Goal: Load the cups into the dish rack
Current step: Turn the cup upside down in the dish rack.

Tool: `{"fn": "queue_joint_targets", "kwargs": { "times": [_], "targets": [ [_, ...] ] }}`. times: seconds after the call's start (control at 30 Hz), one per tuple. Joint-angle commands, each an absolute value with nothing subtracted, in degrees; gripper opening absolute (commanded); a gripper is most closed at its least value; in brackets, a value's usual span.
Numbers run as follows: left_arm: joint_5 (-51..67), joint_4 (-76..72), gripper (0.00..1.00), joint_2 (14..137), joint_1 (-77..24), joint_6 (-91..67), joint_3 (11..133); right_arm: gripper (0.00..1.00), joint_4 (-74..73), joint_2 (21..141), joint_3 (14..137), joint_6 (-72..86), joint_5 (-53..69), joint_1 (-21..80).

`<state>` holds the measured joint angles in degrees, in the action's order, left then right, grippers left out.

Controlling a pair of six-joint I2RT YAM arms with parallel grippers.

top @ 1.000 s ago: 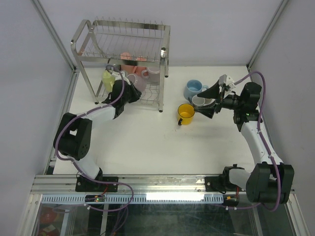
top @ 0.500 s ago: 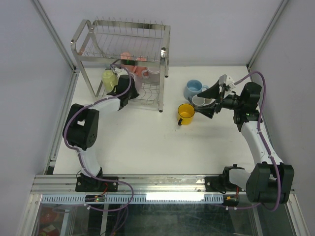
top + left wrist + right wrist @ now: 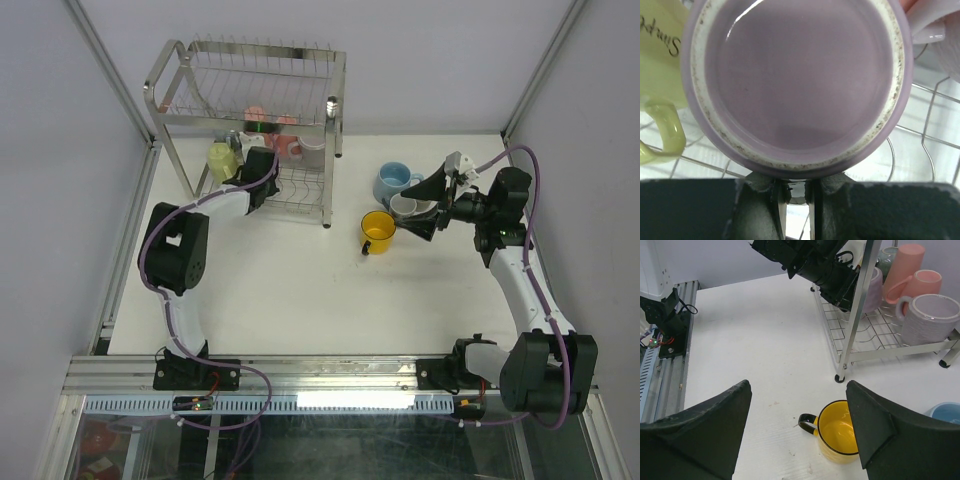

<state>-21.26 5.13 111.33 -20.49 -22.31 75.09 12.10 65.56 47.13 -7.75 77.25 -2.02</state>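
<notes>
Right wrist view: right fingers point(image 3: 695, 435) spread wide, yellow cup point(image 3: 840, 432) on table point(image 3: 755, 340) just ahead; farther off, left fingers point(image 3: 760, 205) pinch lilac cup point(image 3: 797, 75) on dish rack point(image 3: 860, 315) lower shelf, beside pale green cup point(image 3: 660, 60)

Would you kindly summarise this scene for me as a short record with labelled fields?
left gripper: shut on lilac mug, reaching into the lower tier of the dish rack
right gripper: open, holding nothing, above the table
mugs on table: yellow mug, light blue mug, grey mug
mugs in lower tier: pale green mug, salmon pink mugs, mauve mug
</notes>
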Motion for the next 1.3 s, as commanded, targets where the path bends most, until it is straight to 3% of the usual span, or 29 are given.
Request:
{"fn": "queue_joint_targets", "kwargs": {
  "times": [0.0,0.3,0.77,1.27],
  "targets": [
    [-26.7,0.4,0.0,111.1,-20.0,-16.6,81.5,0.8,12.9,64.1,47.5,-8.7,78.0,-2.5],
    [-29.8,1.5,0.05,113.6,-20.0,-14.2,84.7,0.8,12.9,63.9,47.4,-8.7,78.0,-2.5],
    [-32.2,1.8,0.29,114.3,-20.1,-13.6,85.5,0.8,12.9,64.0,47.4,-8.8,78.0,-2.5],
    [-24.9,2.3,0.36,107.7,-20.0,-16.8,80.5,0.8,12.8,63.8,47.3,-8.8,78.1,-2.5]
  ]
}}
